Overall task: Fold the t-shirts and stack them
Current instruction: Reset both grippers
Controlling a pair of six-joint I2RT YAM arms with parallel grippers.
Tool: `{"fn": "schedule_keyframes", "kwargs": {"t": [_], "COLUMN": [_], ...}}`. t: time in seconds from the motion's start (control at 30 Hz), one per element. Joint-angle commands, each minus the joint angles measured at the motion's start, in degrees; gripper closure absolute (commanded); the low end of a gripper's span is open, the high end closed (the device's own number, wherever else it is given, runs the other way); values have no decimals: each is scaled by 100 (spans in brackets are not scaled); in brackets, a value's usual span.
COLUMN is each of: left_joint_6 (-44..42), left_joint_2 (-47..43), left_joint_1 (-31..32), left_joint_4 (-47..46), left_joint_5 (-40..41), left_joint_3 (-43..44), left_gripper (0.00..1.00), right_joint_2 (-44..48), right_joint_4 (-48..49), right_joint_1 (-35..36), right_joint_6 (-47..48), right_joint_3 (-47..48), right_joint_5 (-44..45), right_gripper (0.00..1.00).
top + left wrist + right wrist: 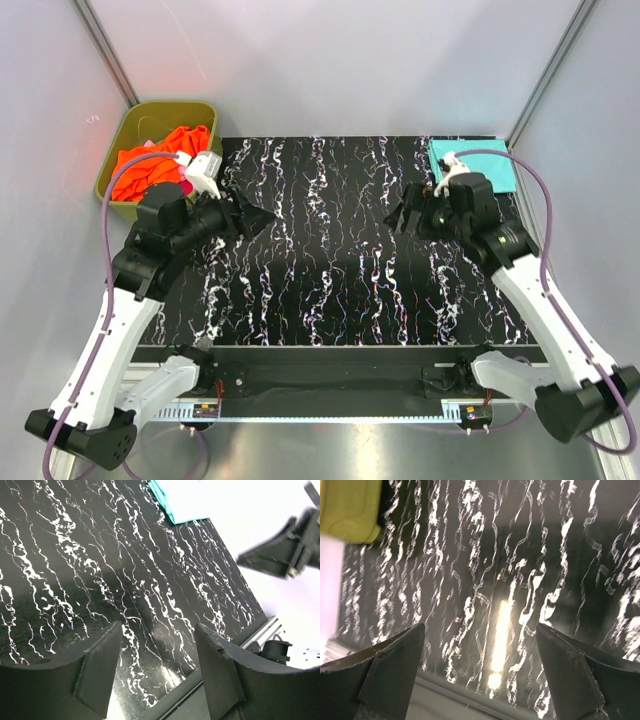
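Shirts sit at opposite far corners in the top view. The teal shirt (503, 172) lies flat at 1 o'clock on the mat (330, 270). We judge it is the start of the stack, parked there to leave the middle free for folding. The orange shirt (160, 160) is bunched in the tub (150, 108) at 10 o'clock, with a sliver of the pink shirt (187, 183) beside it. Neither is folded yet. The left gripper (262, 215) hangs near the tub at 9 o'clock and the right gripper (405, 212) at 3 o'clock. They face each other across the mat, jaws apart, holding nothing. The right wrist covers the teal shirt's near edge. The left wrist hides most of the pink shirt, so we cannot tell how it lies.

From the left wrist, we see spread fingers (100, 675) over bare mat. The teal shirt shows at 12 o'clock, cut off by the frame's top, and the right gripper at 2 o'clock. The tub is out of view.

From the right wrist, everything is blurred. The jaws stand wide over bare mat. Only the tub's corner shows, at 10 o'clock, with no cloth visible.
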State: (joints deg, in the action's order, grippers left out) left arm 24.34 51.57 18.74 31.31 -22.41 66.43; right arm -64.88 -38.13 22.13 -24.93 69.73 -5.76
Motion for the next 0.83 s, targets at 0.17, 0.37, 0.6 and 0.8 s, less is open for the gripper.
{"fn": "schedule_keyframes", "kwargs": {"t": [0.17,0.37,0.6,0.8], "left_joint_6": [-359,-649,-746,-685], "left_joint_2": [-191,-551,-947,-1000], "left_joint_1": [-29,-20,-20,-28], "left_joint_4": [-134,-449,-758,-767], "left_joint_5": [-88,-254,-167,-316], "left_joint_3": [-570,-1132,-1581,-1651], "left_gripper": [1,1,1,1], "right_joint_2": [1731,2584,3016,3008], "right_joint_4": [51,95,122,122], "right_joint_1": [19,28,19,19], "right_joint_6": [-961,-1181,-1181,-1207], "right_joint_3": [-1049,-1664,-1762,-1805], "right_joint_5": [-110,119,365,461], "right_gripper": [0,0,0,0]}}
